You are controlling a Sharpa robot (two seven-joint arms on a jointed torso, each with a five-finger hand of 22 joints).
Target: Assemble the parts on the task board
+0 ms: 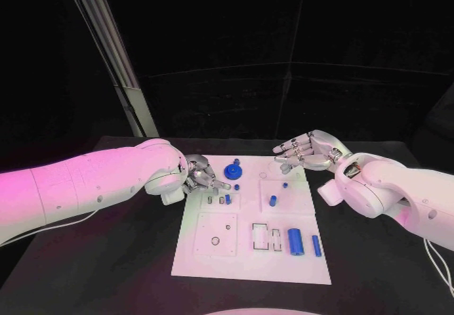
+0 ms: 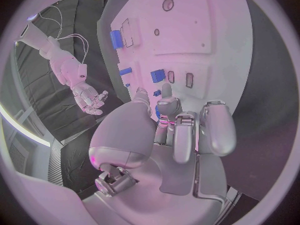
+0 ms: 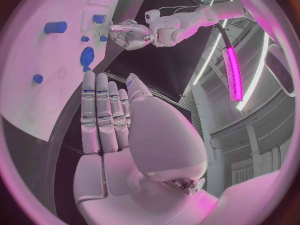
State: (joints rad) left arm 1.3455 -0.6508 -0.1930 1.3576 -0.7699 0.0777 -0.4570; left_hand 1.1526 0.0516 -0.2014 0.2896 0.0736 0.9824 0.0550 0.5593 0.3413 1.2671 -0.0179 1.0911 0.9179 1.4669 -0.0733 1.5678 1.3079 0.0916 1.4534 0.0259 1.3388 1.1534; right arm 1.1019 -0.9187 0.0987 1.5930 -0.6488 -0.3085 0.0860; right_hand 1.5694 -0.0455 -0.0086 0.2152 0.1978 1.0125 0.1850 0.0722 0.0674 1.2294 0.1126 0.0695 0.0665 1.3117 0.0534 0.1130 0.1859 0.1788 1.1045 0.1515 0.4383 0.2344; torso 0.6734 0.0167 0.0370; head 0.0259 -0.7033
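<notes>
Left hand [image 1: 197,176] curls over the white board's [image 1: 250,262] edge, grasp unclear; it may knock small blue pieces [image 1: 228,199]. Right hand [image 1: 308,152] hovers released.

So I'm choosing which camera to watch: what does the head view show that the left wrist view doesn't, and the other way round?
Head view alone: the whole task board, with the round blue part at its far edge and two long blue parts near the front. Left wrist view alone: the left hand from behind, fingers curled just above a small blue part; I cannot tell whether they hold anything. Both show the board and the right hand, open, at the board's far right corner.
</notes>
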